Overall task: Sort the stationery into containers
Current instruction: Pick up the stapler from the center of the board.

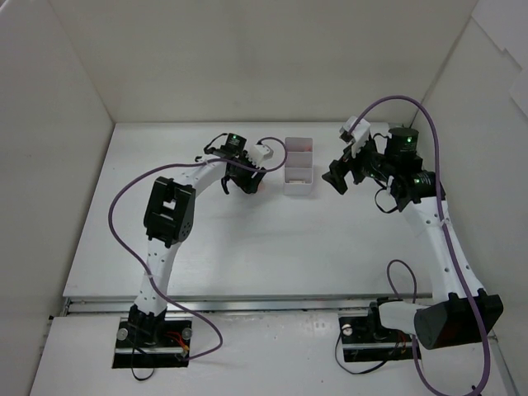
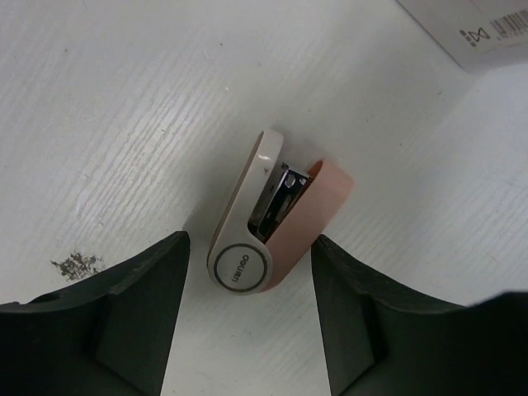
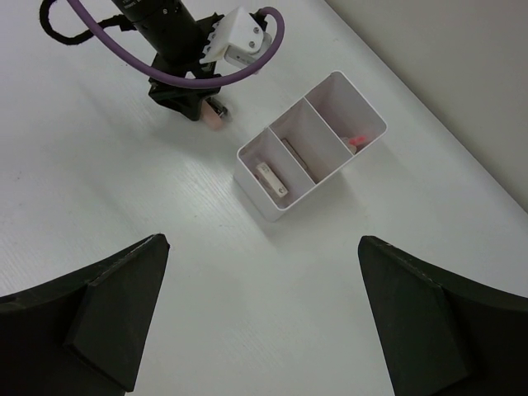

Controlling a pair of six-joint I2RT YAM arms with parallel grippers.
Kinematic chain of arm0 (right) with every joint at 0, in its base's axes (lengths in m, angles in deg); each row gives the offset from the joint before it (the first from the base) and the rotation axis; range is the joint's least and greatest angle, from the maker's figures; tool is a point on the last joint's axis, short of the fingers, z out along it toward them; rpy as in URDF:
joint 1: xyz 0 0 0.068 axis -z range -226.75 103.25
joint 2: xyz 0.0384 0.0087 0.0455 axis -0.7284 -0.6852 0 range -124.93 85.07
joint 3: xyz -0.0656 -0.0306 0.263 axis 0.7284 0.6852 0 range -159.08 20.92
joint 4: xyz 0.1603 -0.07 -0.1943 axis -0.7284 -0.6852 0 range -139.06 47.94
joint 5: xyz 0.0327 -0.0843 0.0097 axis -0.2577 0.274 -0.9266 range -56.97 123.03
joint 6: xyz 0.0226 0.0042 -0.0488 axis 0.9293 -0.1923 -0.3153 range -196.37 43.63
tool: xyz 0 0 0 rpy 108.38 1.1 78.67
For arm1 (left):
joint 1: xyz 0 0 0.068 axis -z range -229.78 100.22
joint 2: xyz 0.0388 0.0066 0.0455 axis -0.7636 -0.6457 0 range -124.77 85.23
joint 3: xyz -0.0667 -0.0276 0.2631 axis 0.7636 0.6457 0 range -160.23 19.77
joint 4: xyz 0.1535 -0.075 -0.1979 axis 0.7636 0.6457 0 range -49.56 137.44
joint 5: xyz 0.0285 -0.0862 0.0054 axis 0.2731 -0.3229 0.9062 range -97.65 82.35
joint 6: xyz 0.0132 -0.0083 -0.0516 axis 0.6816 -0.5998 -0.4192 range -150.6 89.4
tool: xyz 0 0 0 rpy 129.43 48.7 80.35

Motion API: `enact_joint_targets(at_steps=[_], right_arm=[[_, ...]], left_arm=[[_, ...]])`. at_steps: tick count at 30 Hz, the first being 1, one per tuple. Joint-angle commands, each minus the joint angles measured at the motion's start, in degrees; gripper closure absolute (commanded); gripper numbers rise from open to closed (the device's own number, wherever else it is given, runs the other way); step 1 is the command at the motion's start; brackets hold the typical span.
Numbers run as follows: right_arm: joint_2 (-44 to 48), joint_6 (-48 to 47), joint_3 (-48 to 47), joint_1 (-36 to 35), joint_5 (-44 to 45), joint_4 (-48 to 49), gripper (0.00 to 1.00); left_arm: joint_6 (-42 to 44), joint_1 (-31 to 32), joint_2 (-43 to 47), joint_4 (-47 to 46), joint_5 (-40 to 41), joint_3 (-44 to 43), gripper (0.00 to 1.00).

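Straddling the small pink-and-white plastic stapler (image 2: 276, 219) lying on the white bench (image 3: 124, 190), left jaws stand open, seemingly lined up to pinch it; right jaws gape empty, held high, leaving the nearby white three-compartment plastic box (image 3: 309, 194) unobstructed.

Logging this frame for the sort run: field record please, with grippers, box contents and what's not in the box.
left gripper: open, straddling the pink stapler on the table
right gripper: open, empty, held above the table
white box, near compartment: cream block
middle compartment: tan piece
far compartment: pink sticks
unsorted: pink stapler
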Motion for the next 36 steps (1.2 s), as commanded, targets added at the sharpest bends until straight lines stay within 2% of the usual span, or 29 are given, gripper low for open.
enact_joint_targets(at_steps=[1, 6, 9, 14, 19, 20, 23, 29, 32, 36], right_arm=[[0.9, 1.4, 0.4, 0.6, -2.3, 3.7, 0.02], [1.8, 2.3, 1.7, 0.8, -4.3, 4.1, 0.02], [2.9, 2.8, 2.4, 1.0, -4.3, 4.3, 0.02], [4.2, 3.3, 3.7, 1.0, -5.1, 5.0, 0.02], [5.7, 3.7, 4.2, 1.2, -5.0, 5.5, 0.02], [5.8, 3.6, 4.4, 1.1, -5.0, 5.5, 0.02], [6.3, 3.6, 4.8, 1.2, -5.3, 5.8, 0.02], [6.9, 4.2, 5.0, 1.2, -5.5, 6.2, 0.02], [7.4, 5.1, 5.4, 1.1, -5.7, 6.6, 0.02], [7.8, 8.4, 6.5, 1.2, -6.8, 9.8, 0.02]], left_arm=[[-0.3, 0.2, 6.0, -3.9, -0.7, 2.8, 0.45], [0.3, 2.0, 7.2, -6.1, -0.8, 4.2, 0.45], [0.3, 2.6, 4.9, -4.1, -0.9, 1.2, 0.49], [0.2, 2.6, 2.8, -2.3, 0.6, -2.2, 0.5], [0.0, 2.6, 5.2, -4.7, 0.6, 1.2, 0.64], [0.0, 2.6, 5.6, -5.0, 0.6, 1.9, 0.71], [-0.1, 2.6, 6.8, -6.0, 1.1, 3.9, 0.8], [-1.6, 2.6, 8.6, -5.4, 1.2, 4.9, 0.86], [-2.9, 2.6, 12.8, -8.1, 1.2, 8.9, 0.91], [-3.3, 2.6, 22.0, -13.4, -1.9, 15.7, 0.91]])
